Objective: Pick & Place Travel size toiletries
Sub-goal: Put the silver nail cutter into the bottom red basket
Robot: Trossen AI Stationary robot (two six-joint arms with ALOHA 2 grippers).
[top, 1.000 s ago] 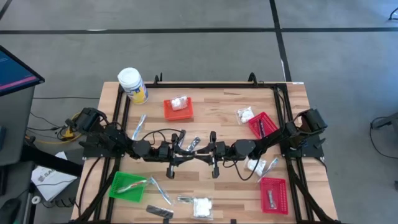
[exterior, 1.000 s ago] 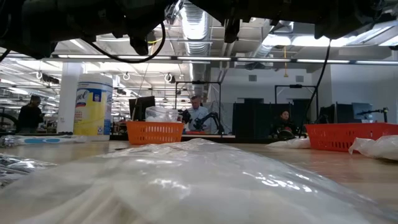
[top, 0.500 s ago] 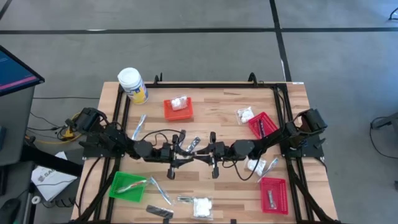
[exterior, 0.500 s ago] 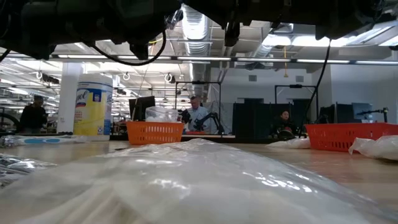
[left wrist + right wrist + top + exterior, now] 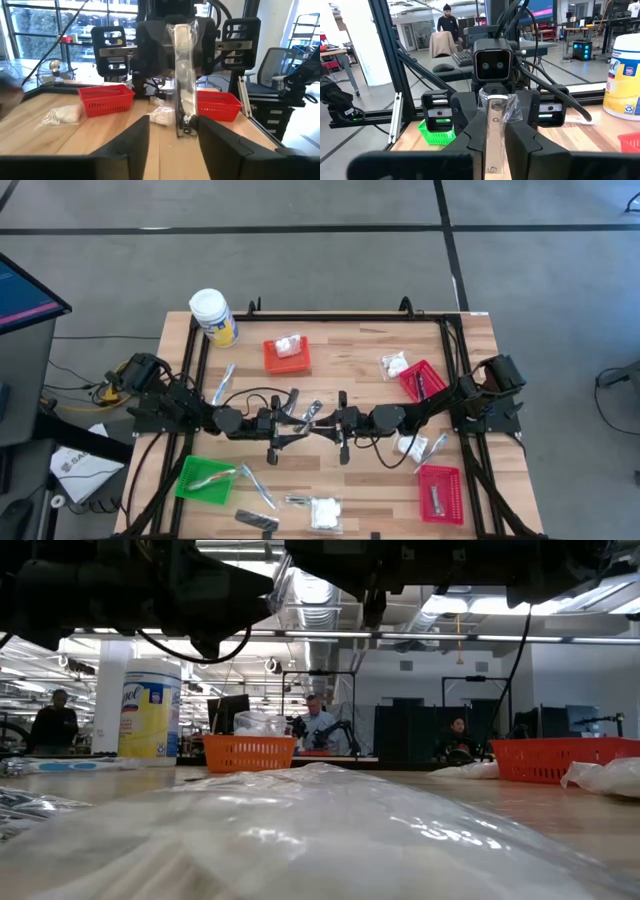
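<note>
Over the table's middle my two grippers face each other, fingertips nearly meeting. My right gripper (image 5: 493, 137) is shut on a thin clear-wrapped stick (image 5: 183, 75), one of the travel size toiletries. My left gripper (image 5: 174, 145) is open, one finger on either side of the stick's free end (image 5: 185, 129); I cannot tell whether they touch it. From above, the stick (image 5: 312, 412) shows between the two hands. More toiletries lie about the table: white packets (image 5: 325, 513) (image 5: 395, 364), a dark sachet (image 5: 257, 522) and wrapped sticks (image 5: 222, 383) (image 5: 258, 488). My right gripper pinches the stick's near part (image 5: 493, 125) between its two fingers (image 5: 470, 135). The fingers are level, come from the table's right and lie along the stick. The stick reaches out past them toward my left gripper, lifted clear of the table, its wrap crumpled at the far end (image 5: 506, 111).
A white-lidded jar (image 5: 213, 317) stands at the far left corner. An orange-red basket (image 5: 287, 355) with a white packet sits at the far middle, two red baskets (image 5: 422, 380) (image 5: 440, 492) at the right, a green basket (image 5: 205, 480) at the near left. A black frame rail (image 5: 330, 313) rims the table.
My left arm has sunk a little toward the table; in the low view its dark bulk now hangs lower. My right gripper has kept its place with the stick.
</note>
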